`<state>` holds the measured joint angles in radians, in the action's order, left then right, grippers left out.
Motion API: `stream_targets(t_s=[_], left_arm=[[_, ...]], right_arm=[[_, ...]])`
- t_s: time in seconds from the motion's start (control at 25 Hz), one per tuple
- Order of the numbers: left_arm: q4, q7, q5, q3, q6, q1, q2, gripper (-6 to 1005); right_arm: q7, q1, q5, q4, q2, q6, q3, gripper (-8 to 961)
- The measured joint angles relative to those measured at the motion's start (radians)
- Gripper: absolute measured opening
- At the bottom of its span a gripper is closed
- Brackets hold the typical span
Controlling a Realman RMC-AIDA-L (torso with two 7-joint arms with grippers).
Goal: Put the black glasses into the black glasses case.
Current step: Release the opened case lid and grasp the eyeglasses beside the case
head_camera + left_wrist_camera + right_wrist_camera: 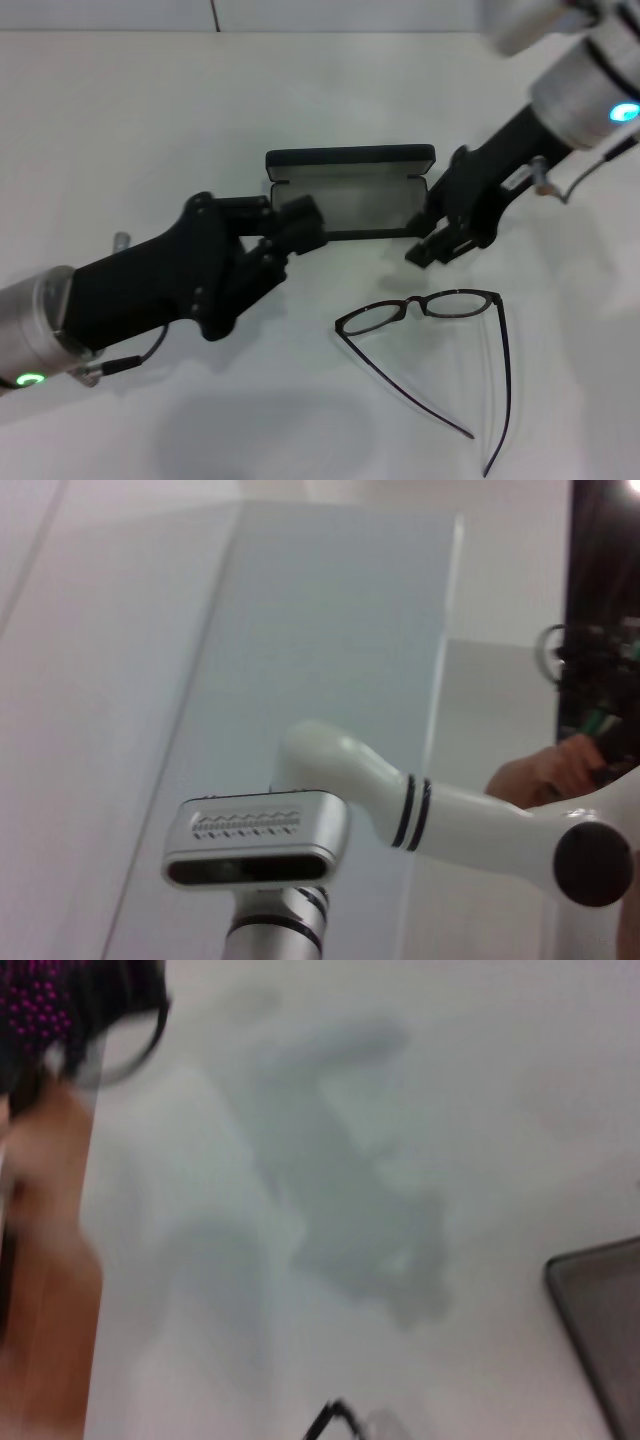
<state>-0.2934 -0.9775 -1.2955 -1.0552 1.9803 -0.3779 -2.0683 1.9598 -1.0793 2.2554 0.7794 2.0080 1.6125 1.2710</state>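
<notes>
Glasses [430, 335] on white table [150, 130], nearest robot, unfolded, temple arms pointing toward robot, lenses facing case. They lie just below right gripper [440, 245], apart from it, held by nothing. Case [350, 190] open beyond, lid upright at far side, grey lining showing. Left gripper [295, 225] at case's left end, fingers overlapping its edge; grip or jaw gap cannot be told. Right gripper at case's right end, tips just off near corner; nearly closed.
</notes>
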Motion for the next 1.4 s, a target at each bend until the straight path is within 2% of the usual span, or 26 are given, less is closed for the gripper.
stream_targets(t_s=[0.08,0.24,0.32,0.72,1.4], left_arm=[[0.0,-0.022,-0.001,0.013,-0.007,0.012,0.003,86],[-0.001,-0.032,-0.007,0.02,-0.02,0.044,0.004,183],[-0.003,-0.026,-0.006,0.021,-0.022,0.061,0.004,189],[0.0,0.003,-0.008,0.016,-0.029,0.1,0.003,195],[0.001,-0.002,-0.02,0.017,-0.08,0.1,-0.006,189]], right_arm=[[-0.003,-0.063,0.05,-0.052,0.016,-0.001,0.031,210],[0.006,-0.106,0.023,-0.076,0.02,-0.01,0.144,345],[0.016,-0.121,-0.004,-0.079,0.021,-0.017,0.198,409],[0.027,-0.168,-0.086,-0.143,0.021,-0.115,0.381,396],[0.022,-0.163,-0.166,-0.199,0.021,-0.223,0.499,373]])
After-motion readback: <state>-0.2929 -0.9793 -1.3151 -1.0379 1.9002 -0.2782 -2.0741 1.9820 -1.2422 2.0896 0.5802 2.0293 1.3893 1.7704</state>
